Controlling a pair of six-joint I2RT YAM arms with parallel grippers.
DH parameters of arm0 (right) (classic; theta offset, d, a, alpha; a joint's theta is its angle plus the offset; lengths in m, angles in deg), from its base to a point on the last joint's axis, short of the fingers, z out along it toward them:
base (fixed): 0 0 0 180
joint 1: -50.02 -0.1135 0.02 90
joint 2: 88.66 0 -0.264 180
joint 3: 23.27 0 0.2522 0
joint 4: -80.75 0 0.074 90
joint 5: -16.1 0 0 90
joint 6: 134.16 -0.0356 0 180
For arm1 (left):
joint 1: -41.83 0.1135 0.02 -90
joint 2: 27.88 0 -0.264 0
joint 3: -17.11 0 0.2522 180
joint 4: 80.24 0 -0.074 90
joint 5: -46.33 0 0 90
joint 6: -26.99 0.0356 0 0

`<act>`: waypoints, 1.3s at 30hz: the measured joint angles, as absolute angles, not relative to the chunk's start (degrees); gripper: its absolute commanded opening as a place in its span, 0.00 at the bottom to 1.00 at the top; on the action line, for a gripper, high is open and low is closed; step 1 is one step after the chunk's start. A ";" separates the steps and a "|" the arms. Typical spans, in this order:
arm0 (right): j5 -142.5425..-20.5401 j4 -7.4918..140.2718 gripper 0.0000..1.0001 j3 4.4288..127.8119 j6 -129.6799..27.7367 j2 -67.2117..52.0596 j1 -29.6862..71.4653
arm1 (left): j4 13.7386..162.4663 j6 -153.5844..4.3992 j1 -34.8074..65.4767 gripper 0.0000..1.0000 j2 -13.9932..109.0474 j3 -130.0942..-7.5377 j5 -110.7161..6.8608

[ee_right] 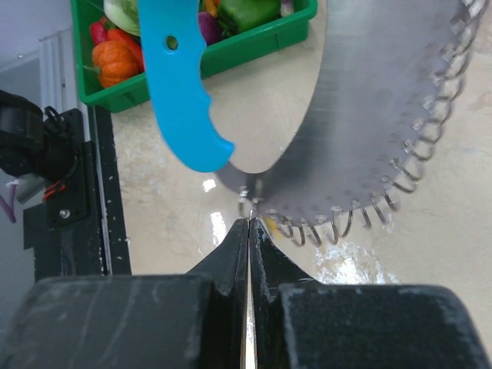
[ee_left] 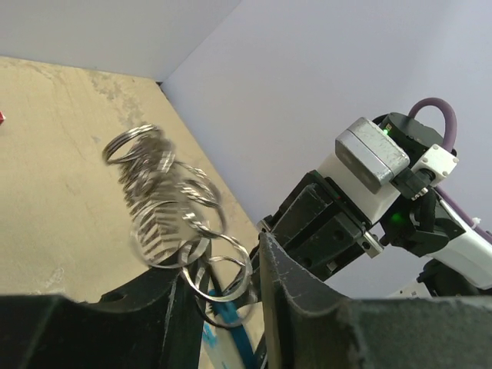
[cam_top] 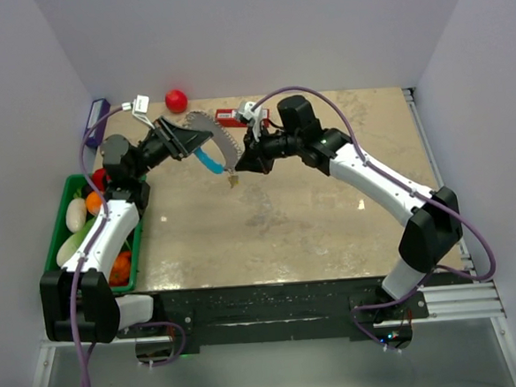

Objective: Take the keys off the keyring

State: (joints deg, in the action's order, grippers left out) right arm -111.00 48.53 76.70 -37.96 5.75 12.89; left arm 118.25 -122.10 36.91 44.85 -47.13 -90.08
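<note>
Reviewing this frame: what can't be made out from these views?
- The key: too small in the top view to read how it attaches to the keyring.
- Left wrist view: the keyring is blurred, and the left gripper's fingers hide where they grip it.
- Right wrist view: the right gripper's shut fingers hide whether they pinch anything.

The keyring point(cam_top: 217, 133) is held in the air, a grey curved band edged with many small silvery rings. It is stretched between the left claw point(cam_top: 186, 139) and the right claw point(cam_top: 237, 165), and both pinch it. Its light-blue segment point(cam_top: 207, 162) curves underneath, between the two claws. The key point(cam_top: 233, 181), tiny and brass-yellow, dangles just below the right claw's tips.
</note>
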 measured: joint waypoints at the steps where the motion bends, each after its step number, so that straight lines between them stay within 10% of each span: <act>1: -111.61 48.66 0.00 76.70 -38.29 5.75 13.15 | 118.31 -121.88 36.91 0.45 44.85 -46.95 -89.95; 39: -121.56 51.85 0.00 82.67 -52.17 4.90 17.05 | 127.04 -123.04 37.69 0.90 45.02 -41.90 -91.11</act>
State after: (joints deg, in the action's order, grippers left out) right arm -121.56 51.85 82.67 -52.17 4.90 17.05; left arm 127.04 -123.04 37.69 45.02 -41.90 -91.11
